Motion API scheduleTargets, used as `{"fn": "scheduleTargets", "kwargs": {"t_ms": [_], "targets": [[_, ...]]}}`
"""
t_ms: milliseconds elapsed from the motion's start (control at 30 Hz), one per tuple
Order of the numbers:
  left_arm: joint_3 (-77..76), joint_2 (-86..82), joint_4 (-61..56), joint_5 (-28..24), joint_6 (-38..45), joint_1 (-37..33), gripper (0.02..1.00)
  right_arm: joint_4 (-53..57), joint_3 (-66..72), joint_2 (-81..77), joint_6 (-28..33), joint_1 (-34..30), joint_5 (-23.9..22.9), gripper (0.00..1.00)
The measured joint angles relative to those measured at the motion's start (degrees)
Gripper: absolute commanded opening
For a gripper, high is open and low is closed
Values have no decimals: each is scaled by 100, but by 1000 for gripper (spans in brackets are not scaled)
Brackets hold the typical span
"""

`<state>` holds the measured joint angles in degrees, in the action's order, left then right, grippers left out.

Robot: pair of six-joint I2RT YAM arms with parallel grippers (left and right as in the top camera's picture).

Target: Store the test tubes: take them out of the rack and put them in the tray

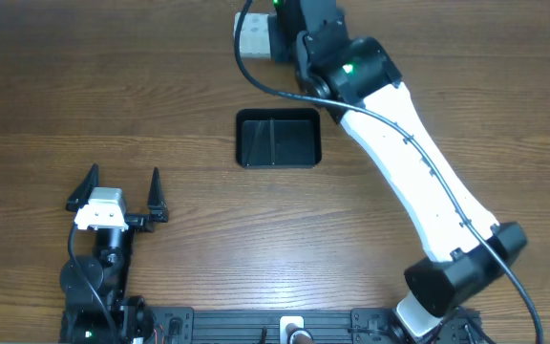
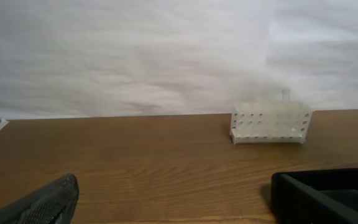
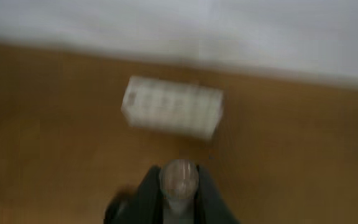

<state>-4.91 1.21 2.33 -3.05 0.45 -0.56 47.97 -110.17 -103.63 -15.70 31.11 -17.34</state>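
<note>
Item 1, left gripper (image 1: 122, 180): lower left of the top view, parked near its own base. Its claw is spread wide with nothing in it, well apart from all task items, probably so it does not obstruct the working arm. One dark finger (image 2: 42, 202) shows in the lower left corner of the left wrist view. Item 2, rack (image 1: 253, 36): a white perforated block at the upper centre of the top view, resting on the wooden table (image 1: 466, 115) and partly covered by the right arm's wrist. In the left wrist view it sits right of centre, and a thin upright form that may be a standing tube (image 2: 286, 94) rises at its far end. Item 3, tray (image 1: 278, 139): a black, shallow tray with a central divider, at the centre of the top view just below the rack. This placement seems meant to keep the carry from rack to tray short. Whether anything lies in it cannot be told. Item 4, right gripper (image 3: 179, 190): bottom centre of the right wrist view, its claw closed down to the width of one test tube (image 3: 179, 177). The tube is clamped and seen end-on. The rack lies apart from it in mid frame, so the tube appears to be free of its hole. Judged status: extraction done for this tube, with transfer to the tray pending.
</note>
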Motion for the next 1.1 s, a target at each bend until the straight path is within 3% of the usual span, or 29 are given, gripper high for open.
{"fn": "scheduleTargets", "kwargs": {"t_ms": [200,400,767,1100], "targets": [[0,0,0,0,0,0,1000,-42,671,-501,-669,-105,1121,29],[0,0,2,0,0,0,1000,-70,1285,-1054,-999,-133,1628,40],[0,0,2,0,0,-2,1000,258,1355,-1132,-1108,-232,1674,71],[0,0,2,0,0,-2,1000,514,1355,-1134,-1099,-232,1414,66]]}}
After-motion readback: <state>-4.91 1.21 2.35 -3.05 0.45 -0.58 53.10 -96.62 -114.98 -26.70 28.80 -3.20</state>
